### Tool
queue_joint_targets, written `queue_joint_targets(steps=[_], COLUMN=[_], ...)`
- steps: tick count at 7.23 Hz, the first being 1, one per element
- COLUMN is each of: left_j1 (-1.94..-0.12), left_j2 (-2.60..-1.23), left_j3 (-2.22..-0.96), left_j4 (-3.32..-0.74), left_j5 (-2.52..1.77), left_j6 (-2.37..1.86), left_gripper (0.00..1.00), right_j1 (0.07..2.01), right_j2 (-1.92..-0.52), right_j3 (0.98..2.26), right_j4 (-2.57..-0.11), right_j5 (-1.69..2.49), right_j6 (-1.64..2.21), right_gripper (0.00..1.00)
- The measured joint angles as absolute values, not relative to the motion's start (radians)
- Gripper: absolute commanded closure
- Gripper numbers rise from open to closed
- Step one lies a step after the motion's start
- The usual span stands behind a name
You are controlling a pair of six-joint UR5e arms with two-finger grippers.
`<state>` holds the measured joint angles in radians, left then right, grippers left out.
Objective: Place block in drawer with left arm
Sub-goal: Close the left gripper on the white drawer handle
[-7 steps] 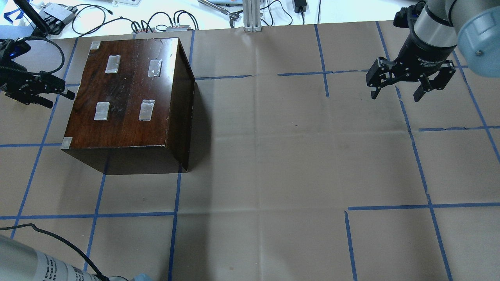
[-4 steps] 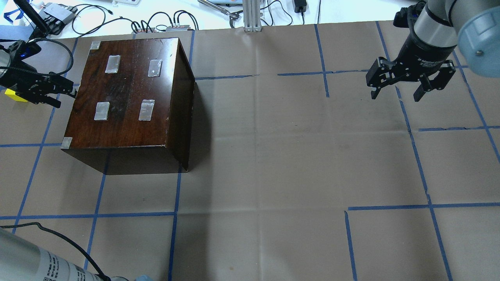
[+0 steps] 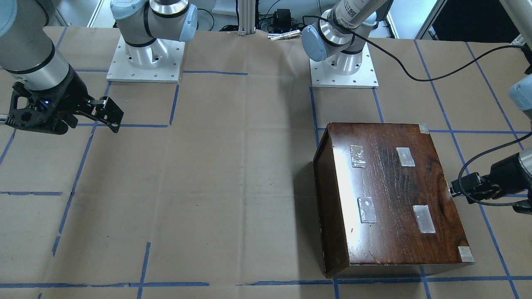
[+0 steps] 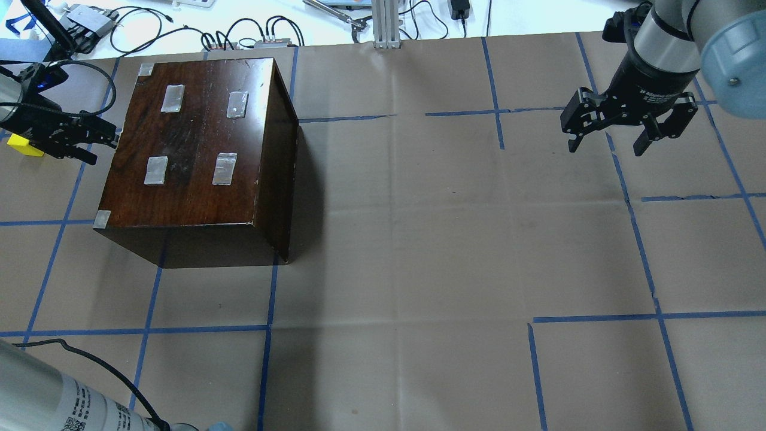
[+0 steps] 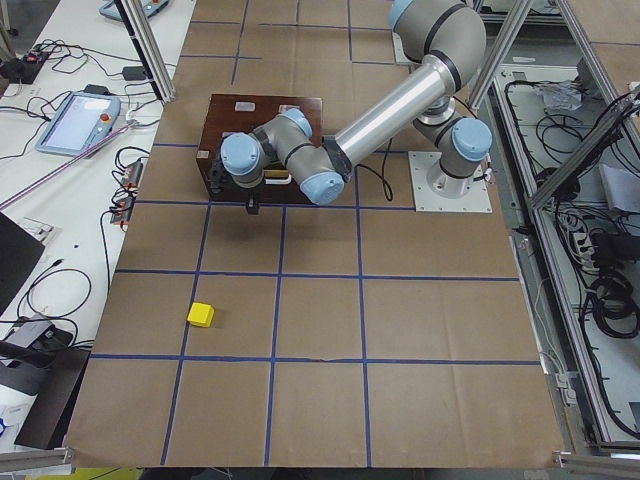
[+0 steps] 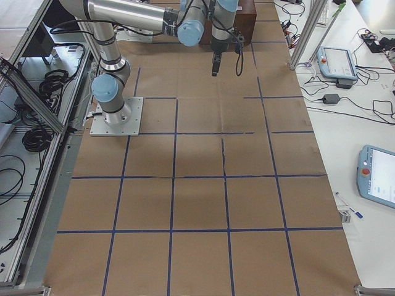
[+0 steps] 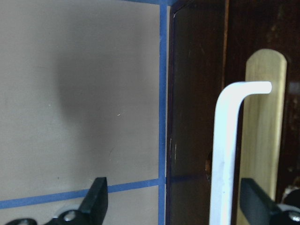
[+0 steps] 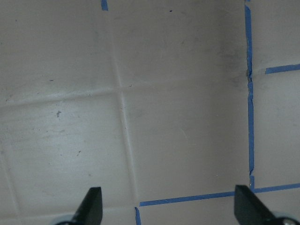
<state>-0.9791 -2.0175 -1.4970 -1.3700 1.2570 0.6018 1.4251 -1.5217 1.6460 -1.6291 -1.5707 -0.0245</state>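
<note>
Black left tool (image 7: 176, 204), released, faces white handle (image 7: 227, 154) of shut drawer (image 7: 265, 122) in box (image 4: 191, 143). Yellow block (image 4: 23, 145) lies on counter (image 4: 419, 251), apart from box. Step, judged: opening drawer. Next: clench handle, pull straight. Right tool (image 4: 604, 142) released, well apart.

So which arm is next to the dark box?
The left end effector, trailing a black cable, faces the wooden box; the right end effector hangs far off.
</note>
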Motion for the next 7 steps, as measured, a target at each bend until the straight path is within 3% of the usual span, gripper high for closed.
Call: queue_joint_targets(steps=[7], left_j1=[-0.974], left_j2=[-2.036], left_j3=[-1.493], left_j4=[-1.369], left_j5=[1.266], left_j6=[0.608], left_gripper=[0.01], right_j1=[1.425], right_j2=[-1.522], right_j3=[1.646], right_j4=[-1.629], right_j5=[-1.571], right_j6=[-0.025], right_gripper=[0.0])
